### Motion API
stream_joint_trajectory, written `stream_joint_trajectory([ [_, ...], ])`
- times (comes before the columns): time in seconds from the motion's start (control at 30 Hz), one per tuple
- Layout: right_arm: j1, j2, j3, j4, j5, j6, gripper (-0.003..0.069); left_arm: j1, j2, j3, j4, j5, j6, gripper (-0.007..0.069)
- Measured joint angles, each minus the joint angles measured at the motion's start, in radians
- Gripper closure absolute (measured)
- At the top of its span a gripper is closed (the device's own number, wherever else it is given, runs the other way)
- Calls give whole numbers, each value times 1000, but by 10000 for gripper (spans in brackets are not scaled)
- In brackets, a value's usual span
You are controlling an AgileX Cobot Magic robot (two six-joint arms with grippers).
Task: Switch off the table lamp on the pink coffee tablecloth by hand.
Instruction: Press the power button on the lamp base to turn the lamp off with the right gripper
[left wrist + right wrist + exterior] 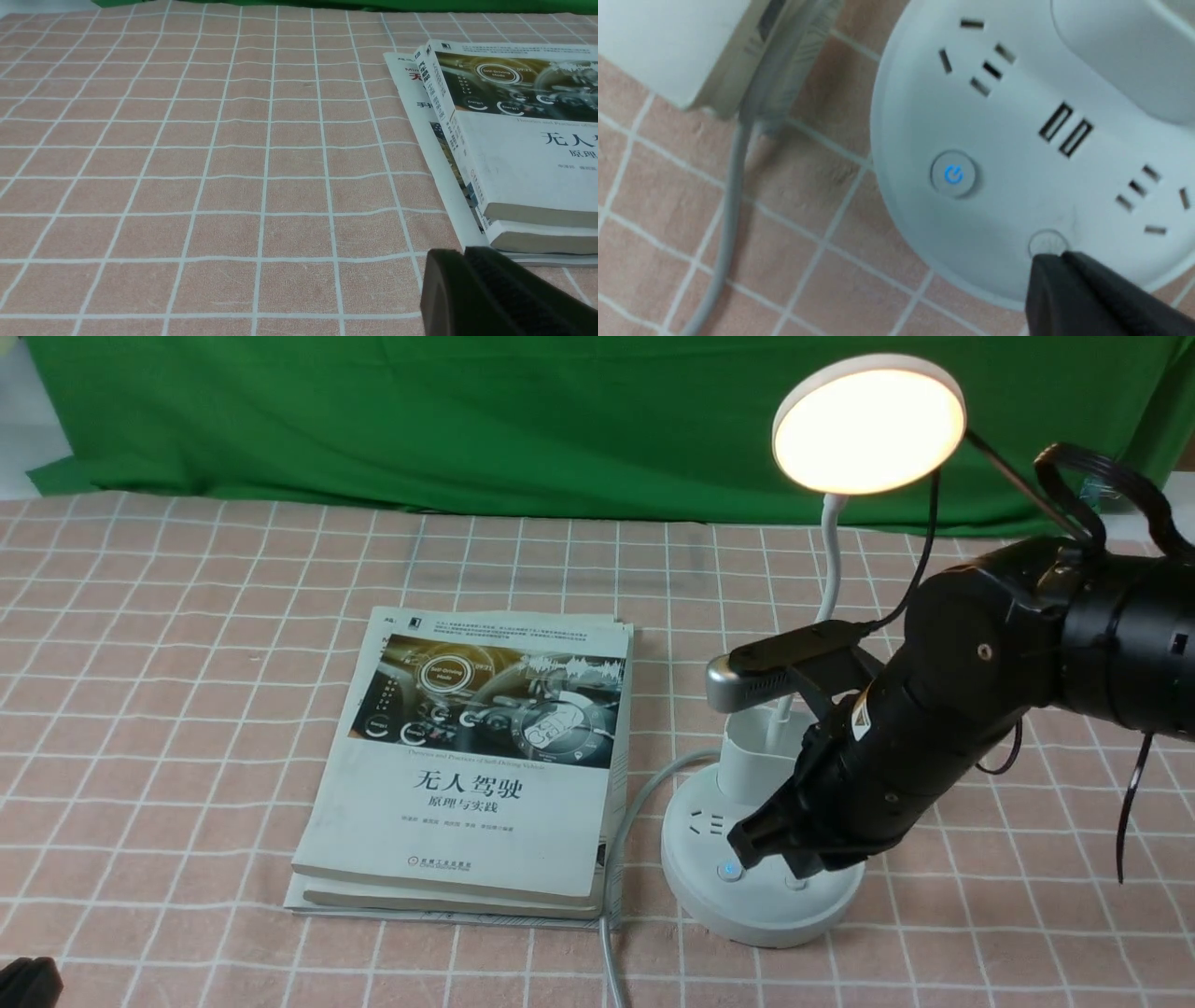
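The white table lamp stands on the pink coffee tablecloth (pixel 187 644) at the right, its disc head (pixel 868 422) glowing. Its round base (pixel 747 905) has sockets and two buttons: one with a blue lit power symbol (pixel 953 174) and a plain one (pixel 1046 242). My right gripper (pixel 747 840), the hand, is shut and empty, with its tips over the base. In the right wrist view its tips (pixel 1052 261) sit at the plain button's edge; contact cannot be told. My left gripper (pixel 460 256) is shut and empty, low over the cloth beside the books.
A stack of books (pixel 476 756) lies left of the lamp base. The lamp's grey cable (pixel 616 859) runs between books and base toward the front edge. A green cloth (pixel 467 420) hangs behind the table.
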Motion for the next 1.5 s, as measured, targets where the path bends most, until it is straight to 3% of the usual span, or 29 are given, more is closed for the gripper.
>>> stream_joint_trajectory([
  [0.33, -16, 92, -15, -4, -26, -2, 616, 0, 0, 0, 0, 1, 0, 618],
  [1.5, -16, 19, -12, -2, -3, -4, 616, 0, 0, 0, 0, 1, 0, 618],
])
